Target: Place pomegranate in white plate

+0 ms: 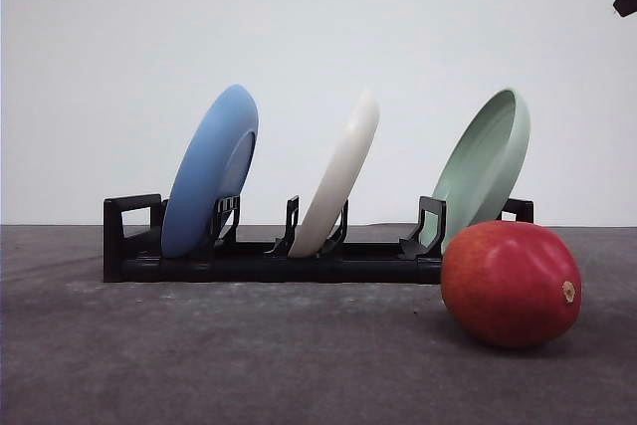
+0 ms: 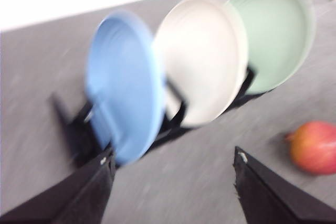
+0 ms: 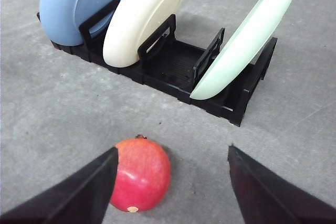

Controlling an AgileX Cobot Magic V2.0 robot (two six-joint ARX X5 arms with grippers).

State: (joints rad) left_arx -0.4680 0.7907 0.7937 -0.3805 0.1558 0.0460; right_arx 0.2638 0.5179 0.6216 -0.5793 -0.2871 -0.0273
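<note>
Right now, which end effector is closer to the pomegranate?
Right. The right end effector hangs open just above the pomegranate, one finger beside the fruit. The left end effector is open over by the blue plate, the fruit well off to its side.

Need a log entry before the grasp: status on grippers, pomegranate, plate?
Left gripper open, right gripper open, both empty. Pomegranate on table beside rack. White plate slotted near upright between blue plate and green plate.
</note>
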